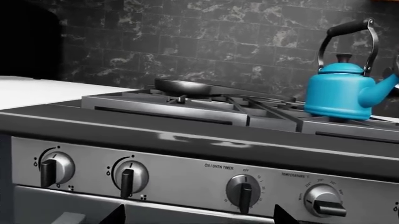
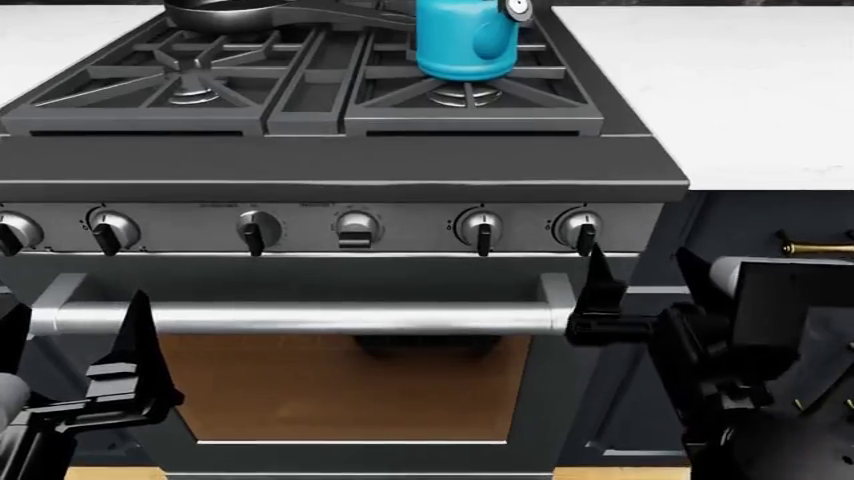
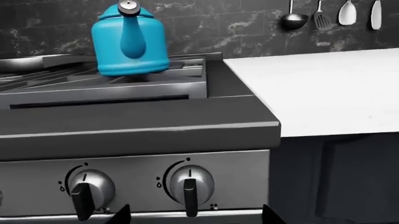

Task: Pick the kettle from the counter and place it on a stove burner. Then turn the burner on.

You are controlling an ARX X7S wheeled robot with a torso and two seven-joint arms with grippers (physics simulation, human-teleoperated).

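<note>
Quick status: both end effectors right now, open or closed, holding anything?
Left end effector: open, empty.
Right end effector: open, empty, below the rightmost silver-and-black stove knob.

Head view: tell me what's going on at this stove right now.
The kettle already sits on the stove burner at the right of the cooktop, and nothing is holding it. Both arms are down in front of the oven. The right tool is open, just below the rightmost knob, which points straight down like its neighbours. The left tool hangs lower, off to the left.
</note>
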